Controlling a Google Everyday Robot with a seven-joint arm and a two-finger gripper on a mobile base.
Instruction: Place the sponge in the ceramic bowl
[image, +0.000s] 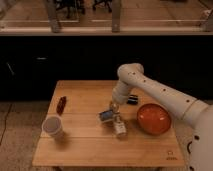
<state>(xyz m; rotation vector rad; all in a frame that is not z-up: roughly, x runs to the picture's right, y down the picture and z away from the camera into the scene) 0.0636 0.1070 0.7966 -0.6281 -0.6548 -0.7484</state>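
The dark-blue sponge hangs tilted just above the wooden table, near its middle. My gripper comes down from the white arm and is shut on the sponge's upper right end. The ceramic bowl, orange-red inside, sits at the table's right side, a short way right of the sponge. Nothing lies in the bowl.
A white bottle stands right below the gripper, between sponge and bowl. A black case lies behind the arm. A pale cup stands at the front left, and a small reddish object lies at the left.
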